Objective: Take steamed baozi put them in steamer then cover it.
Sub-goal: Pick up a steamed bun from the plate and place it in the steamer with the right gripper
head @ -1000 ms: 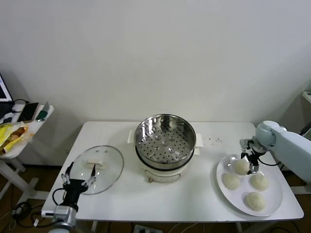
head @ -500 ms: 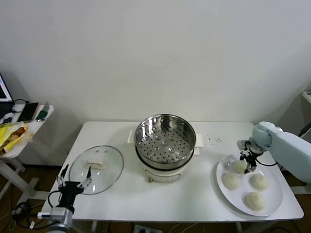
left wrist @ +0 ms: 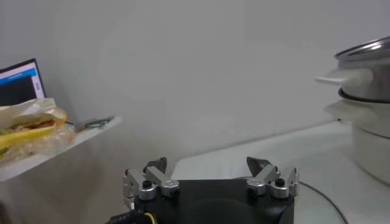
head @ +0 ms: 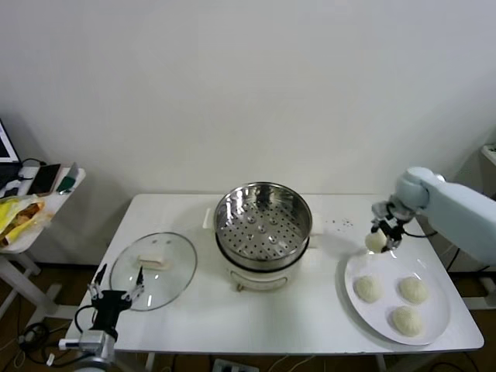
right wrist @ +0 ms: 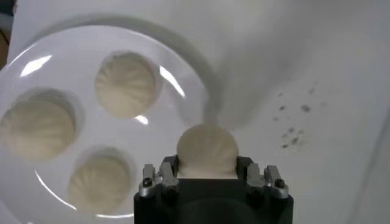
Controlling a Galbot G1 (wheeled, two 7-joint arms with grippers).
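Observation:
My right gripper (head: 378, 234) (right wrist: 208, 164) is shut on one cream-white baozi (head: 376, 242) (right wrist: 207, 150), lifted above the far edge of the white plate (head: 434, 329) (right wrist: 183, 79). Three more baozi (head: 367, 289) (right wrist: 127, 85) lie on that plate. The shiny steamer (head: 263, 219) stands open at the table's middle on its white cooker base, with nothing on its perforated floor. The glass cover (head: 153, 270) lies flat at the left. My left gripper (head: 116, 297) (left wrist: 209, 173) hovers open by the front left corner, nothing between its fingers.
A side table (head: 31, 225) with a yellow bag (head: 15, 217) (left wrist: 24, 131) and small devices stands to the left. Dark specks (head: 339, 225) (right wrist: 292, 122) mark the tabletop between steamer and plate. The steamer's rim (left wrist: 365, 52) shows in the left wrist view.
The right gripper closed on a baozi on the plate and lifted it up and slightly toward the steamer. The left arm shifted down a little toward the table's corner.

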